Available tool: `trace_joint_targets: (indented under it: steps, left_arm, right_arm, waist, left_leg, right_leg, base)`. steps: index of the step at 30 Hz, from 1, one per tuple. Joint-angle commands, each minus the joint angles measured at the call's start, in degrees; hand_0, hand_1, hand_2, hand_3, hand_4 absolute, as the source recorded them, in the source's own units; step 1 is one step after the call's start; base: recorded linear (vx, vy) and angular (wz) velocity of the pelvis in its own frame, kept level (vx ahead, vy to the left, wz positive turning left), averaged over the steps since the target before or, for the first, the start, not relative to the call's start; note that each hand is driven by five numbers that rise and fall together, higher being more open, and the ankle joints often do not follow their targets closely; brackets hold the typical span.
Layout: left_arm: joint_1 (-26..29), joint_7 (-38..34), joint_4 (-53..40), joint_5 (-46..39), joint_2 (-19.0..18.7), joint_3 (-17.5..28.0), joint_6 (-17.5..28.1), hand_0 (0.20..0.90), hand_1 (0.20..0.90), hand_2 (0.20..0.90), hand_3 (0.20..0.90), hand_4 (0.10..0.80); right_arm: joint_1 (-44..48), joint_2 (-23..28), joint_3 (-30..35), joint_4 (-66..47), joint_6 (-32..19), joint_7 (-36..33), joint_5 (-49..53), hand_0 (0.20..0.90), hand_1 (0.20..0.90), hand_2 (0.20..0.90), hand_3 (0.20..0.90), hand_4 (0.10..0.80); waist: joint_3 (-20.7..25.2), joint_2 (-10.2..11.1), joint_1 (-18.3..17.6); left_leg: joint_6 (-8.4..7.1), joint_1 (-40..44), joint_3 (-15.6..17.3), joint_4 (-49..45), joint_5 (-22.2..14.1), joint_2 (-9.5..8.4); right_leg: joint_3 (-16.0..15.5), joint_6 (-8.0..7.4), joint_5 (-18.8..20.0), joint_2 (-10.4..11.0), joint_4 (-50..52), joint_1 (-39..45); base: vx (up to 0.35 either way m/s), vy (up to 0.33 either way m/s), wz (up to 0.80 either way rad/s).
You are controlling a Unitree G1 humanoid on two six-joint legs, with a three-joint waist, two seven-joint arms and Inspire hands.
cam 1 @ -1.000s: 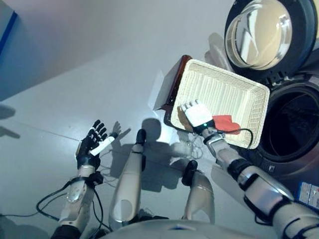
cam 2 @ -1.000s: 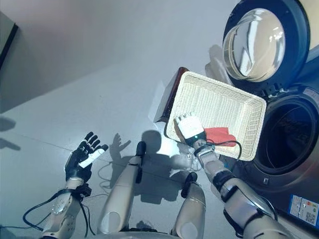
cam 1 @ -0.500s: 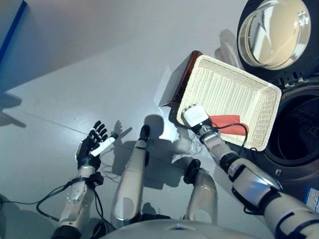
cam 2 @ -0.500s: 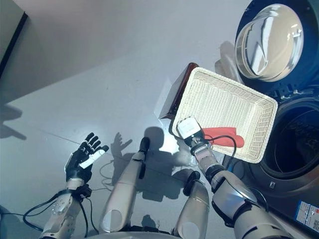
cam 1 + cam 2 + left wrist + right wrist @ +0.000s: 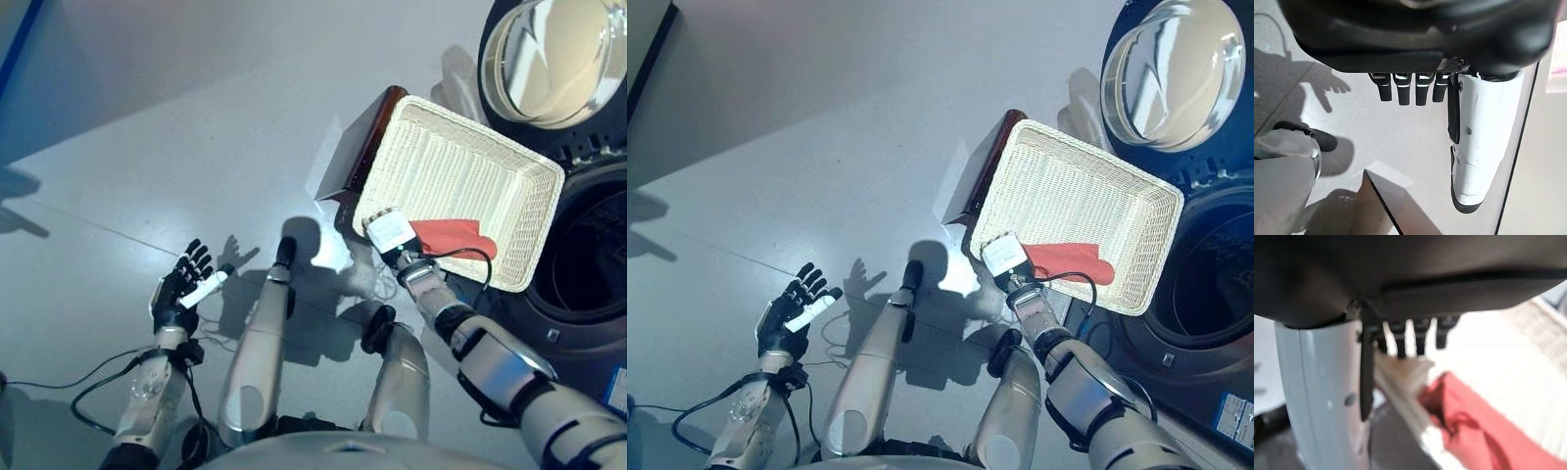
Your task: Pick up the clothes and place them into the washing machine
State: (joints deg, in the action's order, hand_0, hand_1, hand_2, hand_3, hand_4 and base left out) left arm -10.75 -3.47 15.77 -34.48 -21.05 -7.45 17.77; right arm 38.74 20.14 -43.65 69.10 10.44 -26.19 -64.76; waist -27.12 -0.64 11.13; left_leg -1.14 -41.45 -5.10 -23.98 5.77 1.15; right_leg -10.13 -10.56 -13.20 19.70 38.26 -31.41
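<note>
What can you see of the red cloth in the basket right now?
The red cloth is one small, crumpled piece of soft fabric, lying in the near corner of the white wicker basket, partly against its rim. The right hand is at the cloth's end by that rim; its fingers are open and do not grip the cloth. Nothing else lies in the basket.

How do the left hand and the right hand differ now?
The left hand hangs over bare floor; the right hand is at the near rim of the basket, beside the red cloth. The left hand's fingers are spread open; the right hand's are spread open too. Both have white thumb covers.
</note>
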Motion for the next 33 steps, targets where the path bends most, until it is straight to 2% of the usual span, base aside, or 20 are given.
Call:
trace_joint_targets:
  steps: [1,10,13,26,33]
  left_arm:
    - [-1.89,1.16,-4.43,0.25,-2.25,2.02,3.64,0.9,0.9,0.9,0.9,0.8]
    - [-0.59,1.74,-3.0,-0.65,-2.68,0.2,4.09,0.9,0.9,0.9,0.9,0.8]
    - [0.12,1.86,-2.08,-1.03,-2.25,-0.39,4.11,0.9,0.9,0.9,0.9,0.8]
    - [0.55,2.33,-1.51,-1.91,-0.36,-2.59,3.86,0.9,0.9,0.9,0.9,0.8]
    - [1.18,1.98,-0.84,-2.13,0.08,-2.59,4.09,0.9,0.9,0.9,0.9,0.8]
  right_arm:
    - [-1.12,3.4,3.72,2.64,0.86,-1.93,5.48,0.9,0.9,0.9,0.9,0.8]
    - [-1.93,7.26,10.07,5.91,1.1,-6.0,13.84,0.9,0.9,0.9,0.9,0.8]
    - [-1.44,10.73,12.39,5.99,1.16,-7.16,15.72,0.9,0.9,0.9,0.9,0.8]
    - [-1.97,17.39,13.94,6.52,1.7,-7.52,15.54,0.9,0.9,0.9,0.9,0.8]
    - [-2.45,17.28,13.42,3.36,-0.27,-8.05,16.1,0.9,0.9,0.9,0.9,0.8]
  waist:
    - [0.68,-0.71,-0.07]
    - [1.64,-2.17,-0.33]
    - [2.53,-3.08,-1.06]
    - [4.27,-6.05,-3.3]
    - [4.7,-5.82,-4.17]
  left_leg:
    - [-4.24,-1.59,-0.12,-7.67,-6.81,2.05]
    - [-3.85,0.41,0.83,-5.06,-6.12,2.42]
    - [-3.57,1.62,1.64,-3.16,-5.55,2.48]
    - [-3.17,3.06,3.25,-1.05,-5.2,1.99]
    - [-3.27,3.65,3.66,-0.33,-5.07,2.22]
  right_leg:
    - [2.44,1.19,10.78,0.66,-4.64,-3.94]
    - [2.92,0.61,12.43,0.75,-7.37,-3.05]
    - [3.43,0.21,13.44,0.85,-9.36,-2.52]
    - [5.23,-0.16,13.86,1.33,-9.94,-3.64]
    - [5.56,-0.05,13.87,1.13,-10.1,-3.6]
  base:
    - [0.0,0.0,0.0]
    - [0.007,0.009,-0.02]
    - [0.017,0.027,-0.17]
    - [0.002,0.021,-0.1]
    - [0.006,-0.006,-0.04]
